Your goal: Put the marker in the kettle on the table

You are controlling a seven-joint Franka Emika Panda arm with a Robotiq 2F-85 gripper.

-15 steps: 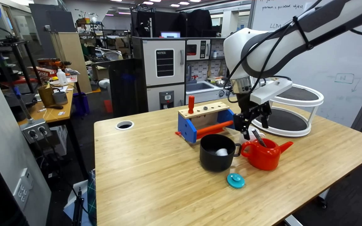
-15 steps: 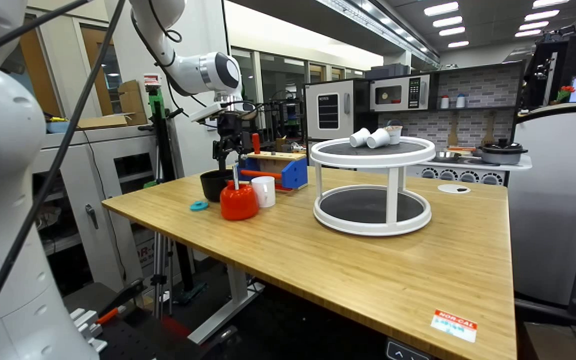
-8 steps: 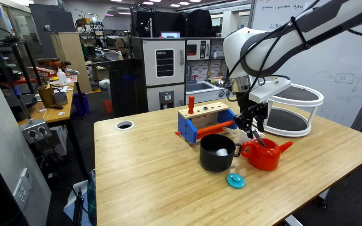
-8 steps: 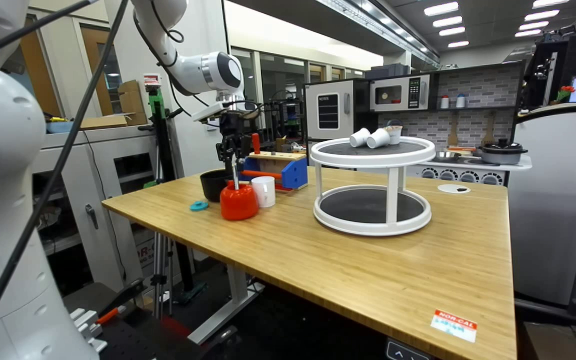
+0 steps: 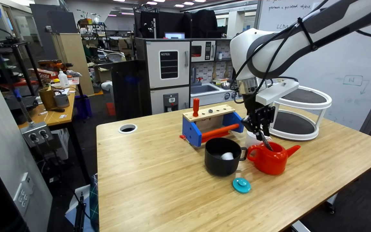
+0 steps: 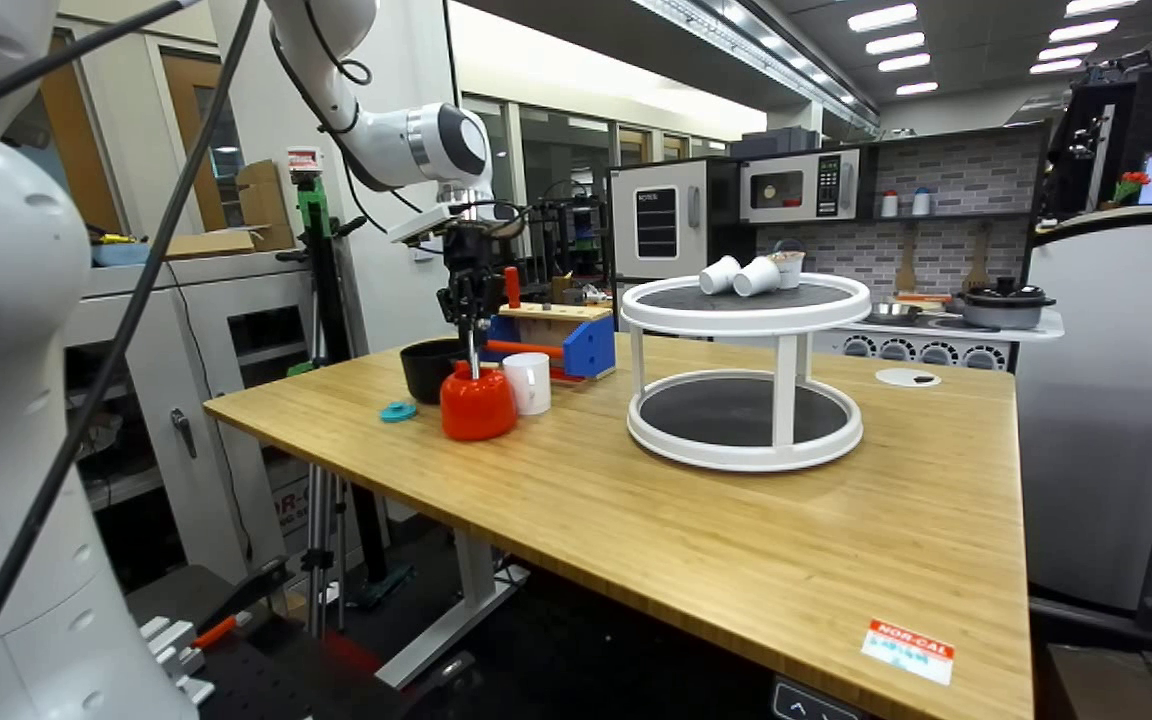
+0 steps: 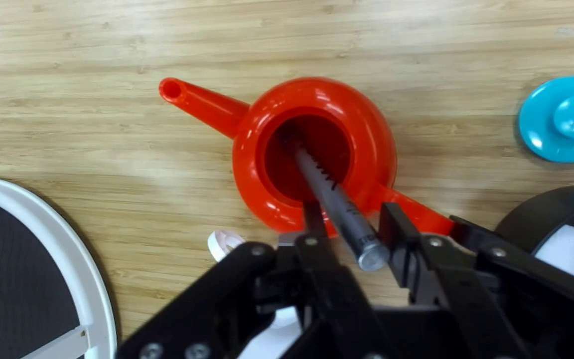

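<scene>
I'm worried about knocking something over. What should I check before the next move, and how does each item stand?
1. Marker reaching into the kettle: ok; it leans, upper end sticking out.
2. Kettle upright on the table: ok.
3. Gripper open around the marker: ok; its jaws stand apart, one on either side.
4. No contact between jaws and marker: cannot tell.
5. Teal lid off the kettle's opening: ok; it lies on the table.
6. White mug well clear of the gripper: not ok; the wrist view shows it partly below.

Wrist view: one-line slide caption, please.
Marker tilted in the open red kettle, its upper end within the pincer, teal lid lying apart.
</scene>
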